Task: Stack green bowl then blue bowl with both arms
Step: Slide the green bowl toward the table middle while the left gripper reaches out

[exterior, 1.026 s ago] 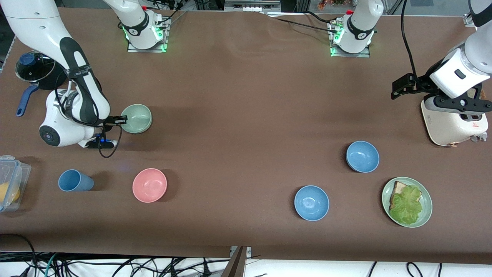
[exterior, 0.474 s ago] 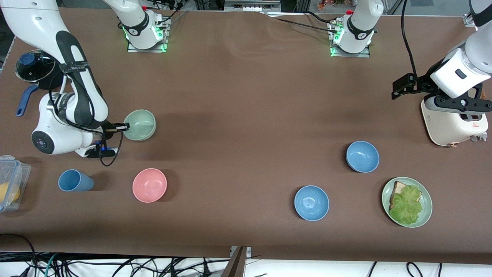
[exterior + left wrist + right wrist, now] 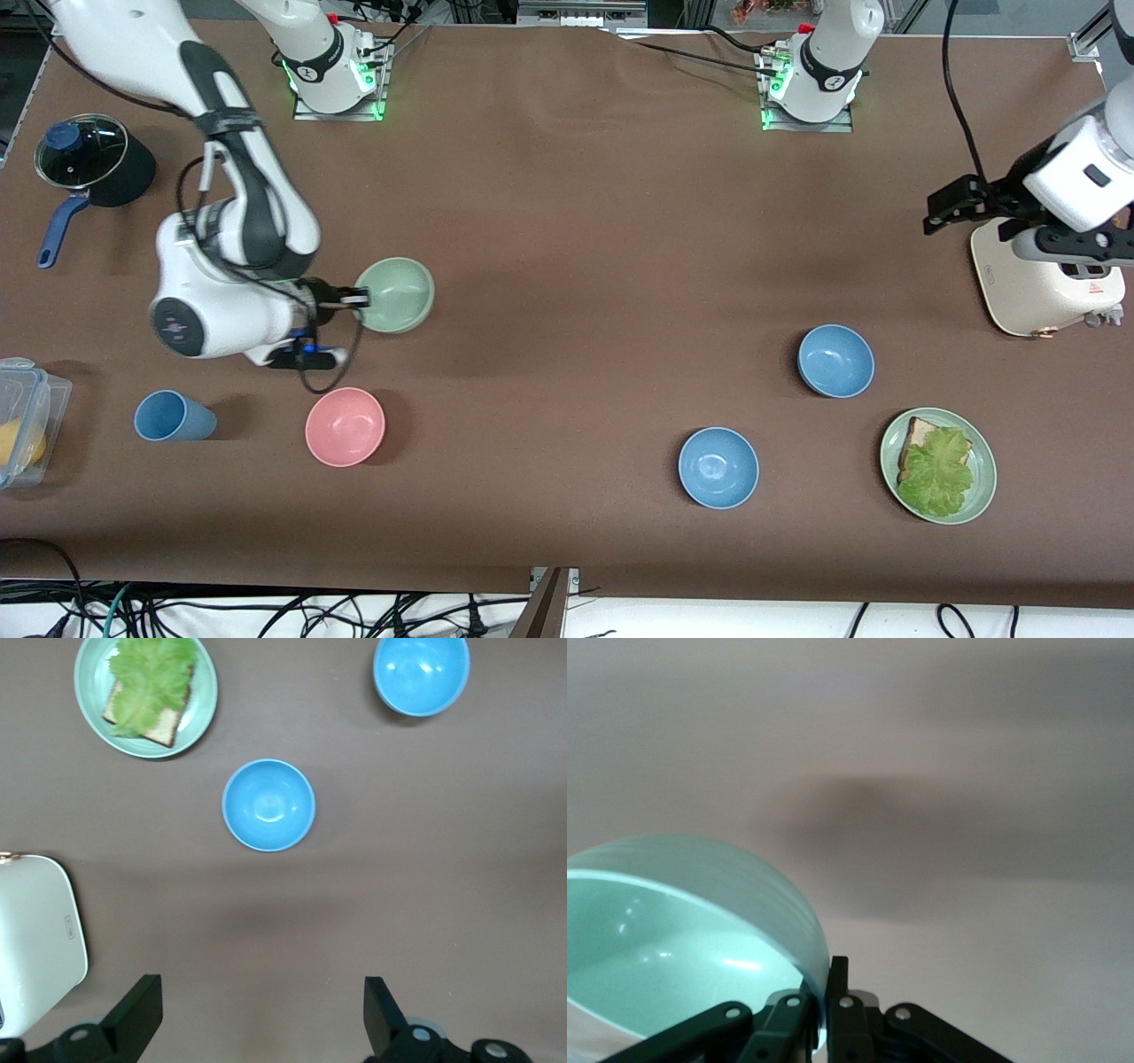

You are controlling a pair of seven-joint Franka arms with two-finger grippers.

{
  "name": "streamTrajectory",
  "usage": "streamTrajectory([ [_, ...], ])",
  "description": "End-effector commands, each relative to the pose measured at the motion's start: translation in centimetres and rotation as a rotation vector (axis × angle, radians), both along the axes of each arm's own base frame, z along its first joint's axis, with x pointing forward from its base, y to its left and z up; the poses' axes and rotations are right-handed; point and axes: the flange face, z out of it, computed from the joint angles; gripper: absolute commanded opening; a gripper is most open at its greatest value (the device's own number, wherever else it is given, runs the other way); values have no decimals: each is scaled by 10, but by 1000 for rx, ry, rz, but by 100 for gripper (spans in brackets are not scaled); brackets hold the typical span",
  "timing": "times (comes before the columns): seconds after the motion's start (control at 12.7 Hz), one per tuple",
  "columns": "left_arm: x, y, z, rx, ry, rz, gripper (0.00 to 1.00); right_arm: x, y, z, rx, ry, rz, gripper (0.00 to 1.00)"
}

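1. Front view, surroundings: on the counter [image 3: 567,266] you have a pink bowl [image 3: 345,426] and blue cup [image 3: 173,416] toward the right arm's end, a black pot [image 3: 89,164] farther from the camera there, and a clear container [image 3: 27,416] at the edge. Toward the left arm's end: two blue bowls, the farther blue bowl [image 3: 835,360] and the nearer blue bowl [image 3: 718,467], a green plate [image 3: 938,465] with bread and lettuce, and a white toaster [image 3: 1045,283].
2. Front view, claws: right claw [image 3: 357,299] is clamped on the rim of the green bowl [image 3: 395,294], bowl lifted over bare counter, pink bowl nearer the camera. Left claw [image 3: 952,202] is up in the air beside the toaster.
3. Left wrist view: left claw [image 3: 257,1014] is wide open, holding nothing, over bare counter. You see both blue bowls [image 3: 268,804] [image 3: 421,673], the plate [image 3: 146,693] and the toaster [image 3: 35,935].
4. Right wrist view: right claw [image 3: 819,1001] is closed tight on the green bowl's [image 3: 682,948] rim, one finger inside, one outside. Bowl tilted, shadow on the counter under it.
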Motion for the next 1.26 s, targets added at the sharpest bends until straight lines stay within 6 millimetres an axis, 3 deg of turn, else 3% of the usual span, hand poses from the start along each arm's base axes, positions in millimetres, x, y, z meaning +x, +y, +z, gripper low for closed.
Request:
streamTrajectory([
  [0.0, 16, 17, -17, 23, 13, 18, 100, 0, 84, 8, -15, -36, -13, 0],
  [0.24, 32, 42, -59, 21, 64, 59, 100, -20, 172, -4, 56, -58, -139, 0],
  [0.32, 35, 45, -68, 21, 70, 66, 100, -27, 191, -9, 54, -77, -157, 0],
  [0.39, 41, 48, -89, 21, 101, 73, 100, -35, 210, -14, 48, -86, -178, 0],
  [0.55, 48, 50, -153, 28, 159, 75, 100, -58, 249, -30, 30, -88, -205, 0],
  [0.63, 47, 66, -167, 37, 157, 85, 100, -72, 268, -36, 23, -88, -211, 0],
  [0.71, 47, 76, -173, 36, 163, 101, 100, -84, 283, -42, 16, -87, -214, 0],
  [0.87, 52, 75, -188, 39, 157, 98, 100, -99, 306, -47, 21, -101, -233, 0],
  [1.18, 40, 74, -252, 44, 91, 100, 100, -124, 348, -69, 61, -74, -231, 0],
])
